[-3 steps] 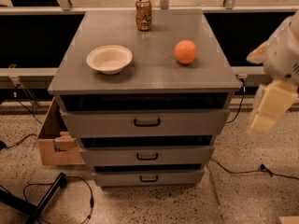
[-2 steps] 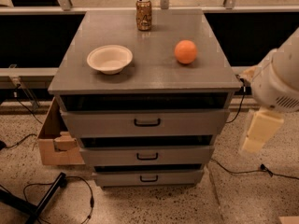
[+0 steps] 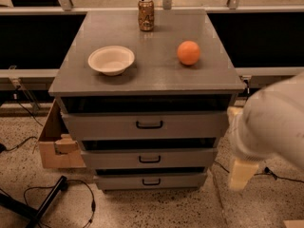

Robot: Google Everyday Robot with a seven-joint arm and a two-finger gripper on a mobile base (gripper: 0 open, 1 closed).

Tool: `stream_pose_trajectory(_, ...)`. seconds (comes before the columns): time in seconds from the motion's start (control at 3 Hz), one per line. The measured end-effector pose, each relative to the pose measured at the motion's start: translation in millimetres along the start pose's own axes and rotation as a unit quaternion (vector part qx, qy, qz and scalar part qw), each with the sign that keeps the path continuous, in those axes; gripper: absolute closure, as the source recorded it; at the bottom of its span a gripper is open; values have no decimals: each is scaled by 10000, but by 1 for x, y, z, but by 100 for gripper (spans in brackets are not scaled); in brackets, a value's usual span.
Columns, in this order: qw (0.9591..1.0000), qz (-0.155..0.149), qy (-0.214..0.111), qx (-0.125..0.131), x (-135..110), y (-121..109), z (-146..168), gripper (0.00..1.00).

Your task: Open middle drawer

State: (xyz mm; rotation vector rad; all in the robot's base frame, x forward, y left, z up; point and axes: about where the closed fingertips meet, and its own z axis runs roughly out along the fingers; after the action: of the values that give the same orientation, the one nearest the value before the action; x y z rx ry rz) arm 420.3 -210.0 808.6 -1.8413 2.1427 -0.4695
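Observation:
The grey cabinet (image 3: pixel 147 77) has three drawers stacked on its front. The middle drawer (image 3: pixel 114 159) is a flat grey front with a small black handle (image 3: pixel 149 159) at its centre, and it sits pushed in. My gripper (image 3: pixel 241 173) shows as a pale cream shape low at the right, to the right of the cabinet and at about the height of the lowest drawer. It is apart from every drawer. My white arm (image 3: pixel 275 122) fills the right edge above it.
On the cabinet top stand a white bowl (image 3: pixel 111 60), an orange (image 3: pixel 188 52) and a can (image 3: pixel 146 14). The top drawer (image 3: pixel 104 125) and bottom drawer (image 3: pixel 118 181) are shut. A cardboard box (image 3: pixel 54 144) sits left of the cabinet. Cables and a black pole (image 3: pixel 47 201) lie on the speckled floor.
My arm and gripper have moved down and nearer the camera on the right side. The drawers and the things on top have not moved.

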Motion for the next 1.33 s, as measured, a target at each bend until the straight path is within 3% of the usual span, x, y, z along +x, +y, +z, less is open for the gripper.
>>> stream_pose_trajectory(0.33,9995,77,3,-315,1,42,65,0)
stream_pose_trajectory(1.0,9993,100,1,-369,2,48,72,0)
stream_pose_trajectory(1.33,9984,-39,-165,-536,-25,69,106,0)
